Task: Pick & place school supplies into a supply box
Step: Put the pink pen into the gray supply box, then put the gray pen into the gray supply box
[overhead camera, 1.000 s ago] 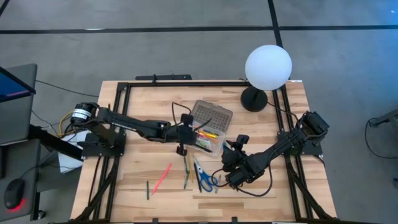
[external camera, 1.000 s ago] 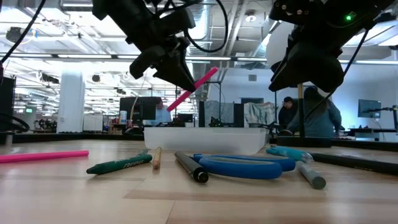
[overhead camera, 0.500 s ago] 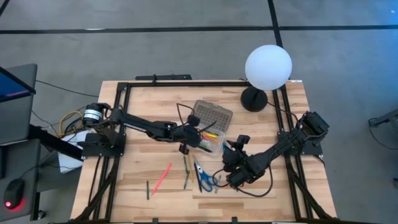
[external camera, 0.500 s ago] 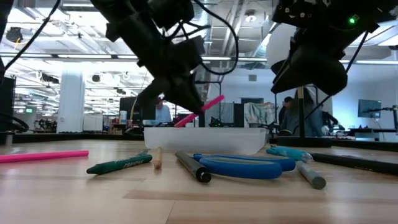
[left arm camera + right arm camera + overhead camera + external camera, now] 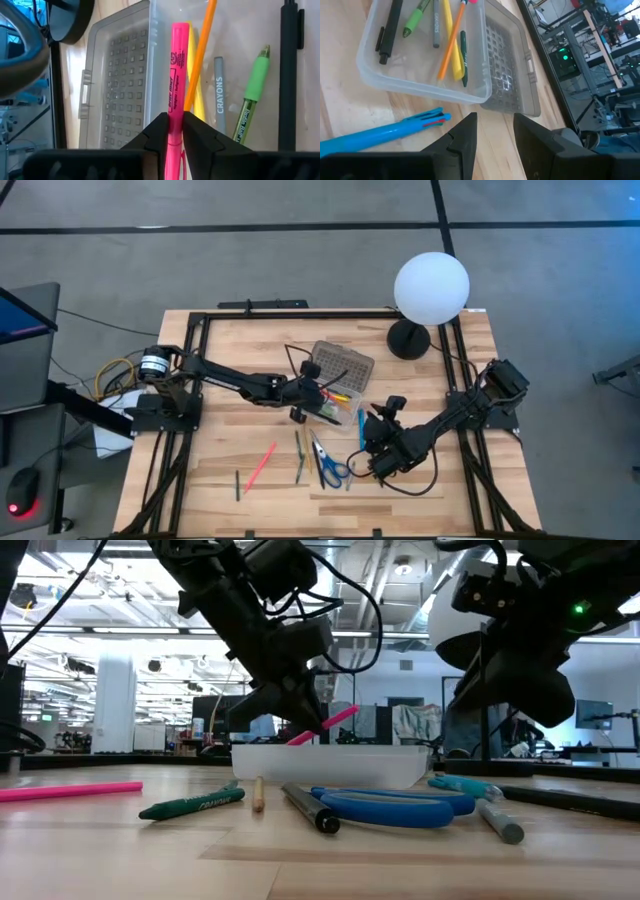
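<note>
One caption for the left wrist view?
Left gripper holds a pink highlighter over the open supply box.

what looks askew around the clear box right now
The pink highlighter between the left gripper fingers slants up over the clear plastic supply box rim, not lying flat like the pens inside. Otherwise nothing stands out.

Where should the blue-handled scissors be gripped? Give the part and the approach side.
Probably from straight above, closing across the narrow neck of the scissors, where the blades meet the handles. They lie flat on the table, so a side approach finds little to hold, and the handle loops look too wide.
</note>
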